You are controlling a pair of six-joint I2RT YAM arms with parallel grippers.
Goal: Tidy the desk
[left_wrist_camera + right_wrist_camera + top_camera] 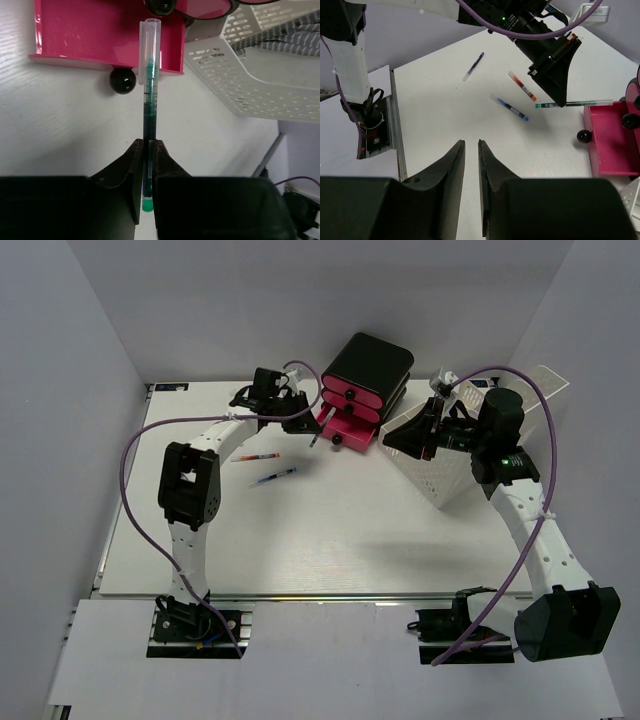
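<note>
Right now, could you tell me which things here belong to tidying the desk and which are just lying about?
Part of the job: desk; green pen in the left gripper; red pen; blue pen; purple pen; open pink drawer; white basket.
Just there: purple cables; dark strip at the desk's far corner.

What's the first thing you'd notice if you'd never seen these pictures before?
The bright pink-and-black drawer unit at the back of the white desk jumps out first. Right by it, the left hand pinches a green pen pointing at the open pink drawer. A red pen and a blue pen lie loose on the desk nearby.
</note>
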